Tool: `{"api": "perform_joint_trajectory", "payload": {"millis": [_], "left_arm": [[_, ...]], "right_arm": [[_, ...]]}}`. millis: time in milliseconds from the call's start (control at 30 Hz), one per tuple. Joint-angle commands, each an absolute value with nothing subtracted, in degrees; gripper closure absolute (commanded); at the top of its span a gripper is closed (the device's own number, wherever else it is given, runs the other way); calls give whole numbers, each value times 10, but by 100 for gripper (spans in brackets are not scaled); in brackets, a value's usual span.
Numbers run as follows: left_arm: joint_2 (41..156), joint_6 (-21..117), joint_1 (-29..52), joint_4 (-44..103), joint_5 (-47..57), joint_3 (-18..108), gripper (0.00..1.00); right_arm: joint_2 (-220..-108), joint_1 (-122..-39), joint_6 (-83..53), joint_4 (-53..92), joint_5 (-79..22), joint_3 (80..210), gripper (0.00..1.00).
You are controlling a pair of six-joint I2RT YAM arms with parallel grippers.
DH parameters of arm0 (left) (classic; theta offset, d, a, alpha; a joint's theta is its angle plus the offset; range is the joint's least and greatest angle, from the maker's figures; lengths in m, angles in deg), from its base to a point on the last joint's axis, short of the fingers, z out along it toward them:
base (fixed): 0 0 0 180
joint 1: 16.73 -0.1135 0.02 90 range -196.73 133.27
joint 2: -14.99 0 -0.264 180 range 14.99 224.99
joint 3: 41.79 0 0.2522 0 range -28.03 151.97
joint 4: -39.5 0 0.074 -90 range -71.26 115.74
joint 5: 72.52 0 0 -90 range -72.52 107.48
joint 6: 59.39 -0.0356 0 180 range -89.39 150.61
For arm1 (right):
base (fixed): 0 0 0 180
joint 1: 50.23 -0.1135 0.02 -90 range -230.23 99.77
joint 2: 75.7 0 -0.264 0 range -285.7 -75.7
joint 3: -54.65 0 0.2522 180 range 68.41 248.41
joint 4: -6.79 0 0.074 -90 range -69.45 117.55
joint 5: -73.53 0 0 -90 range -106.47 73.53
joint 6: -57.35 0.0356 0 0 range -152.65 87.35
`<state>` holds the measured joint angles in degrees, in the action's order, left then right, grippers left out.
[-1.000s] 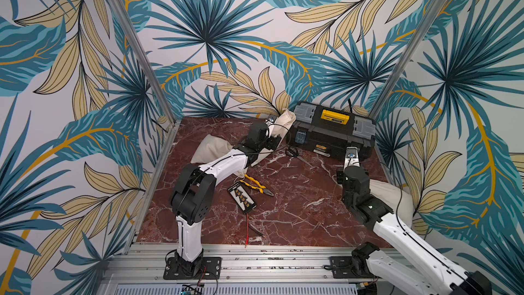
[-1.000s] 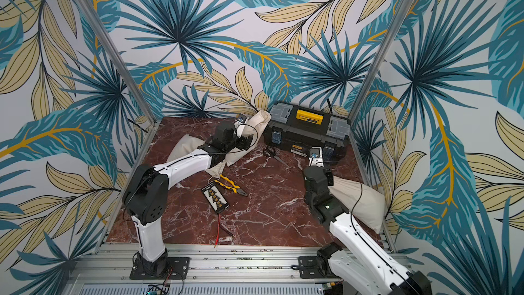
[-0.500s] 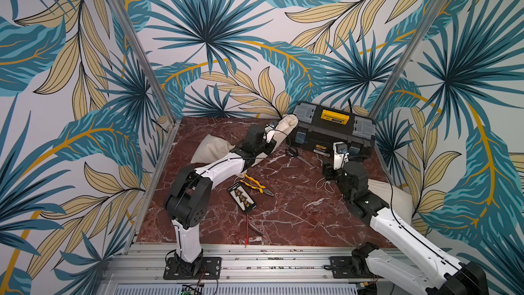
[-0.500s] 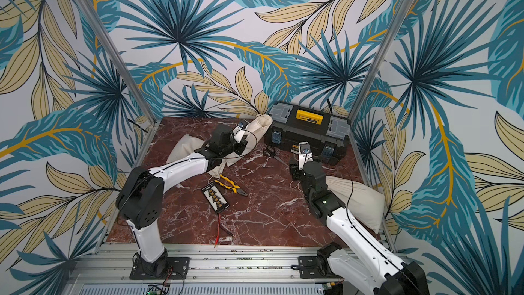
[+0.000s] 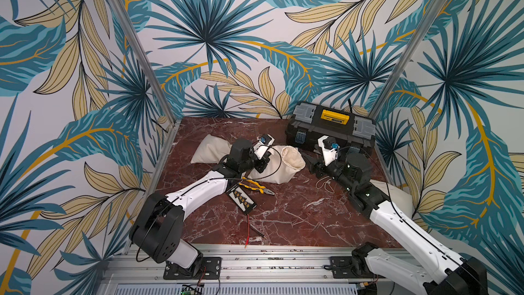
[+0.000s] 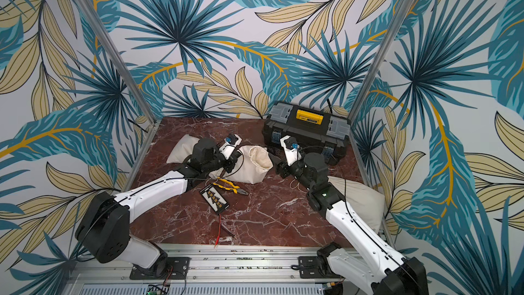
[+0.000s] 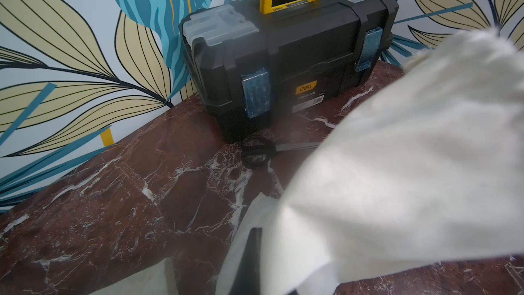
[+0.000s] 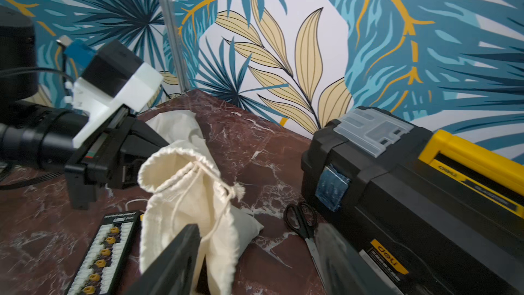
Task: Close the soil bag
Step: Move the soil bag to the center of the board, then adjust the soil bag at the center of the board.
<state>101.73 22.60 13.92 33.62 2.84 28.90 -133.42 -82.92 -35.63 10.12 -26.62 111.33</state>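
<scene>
The soil bag (image 5: 283,166) is a cream cloth drawstring sack lying mid-table, with its mouth (image 8: 170,163) gaping toward the right arm. My left gripper (image 5: 262,164) is shut on the bag's cloth at the side away from the right arm. In the left wrist view the cloth (image 7: 397,166) wraps round that gripper (image 7: 255,265). My right gripper (image 5: 309,163) stands open just off the bag's mouth. In the right wrist view one of its fingers (image 8: 175,259) lies against the bag beside the hanging drawstring (image 8: 215,222). Both top views show the bag (image 6: 252,166) between the two grippers.
A black toolbox (image 5: 330,127) with a yellow handle stands at the back right, with scissors (image 8: 302,222) in front of it. Yellow pliers (image 5: 256,185), a black terminal board (image 5: 242,198) and a red wire (image 5: 248,229) lie near the bag. Other cream sacks (image 5: 211,148) (image 5: 394,197) lie left and right.
The left gripper has shut on the bag's cloth. The right arm has swung in from the right to the bag's mouth, and its gripper has opened.
</scene>
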Motion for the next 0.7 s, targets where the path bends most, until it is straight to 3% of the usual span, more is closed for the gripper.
{"api": "perform_joint_trajectory", "payload": {"millis": [0, 367, 533, 667], "left_arm": [[1004, 240, 139, 349, 9, 290, 100], [1004, 246, 139, 352, 4, 293, 100], [1004, 249, 139, 352, 3, 297, 100], [1001, 251, 139, 350, 2, 299, 100]], "right_arm": [[-1326, -836, -331, 83, -350, 1107, 29], [-1403, -856, -325, 83, -347, 1144, 35], [-1431, -862, -325, 84, -310, 1157, 43], [-1444, -862, -332, 90, -266, 1166, 60]]}}
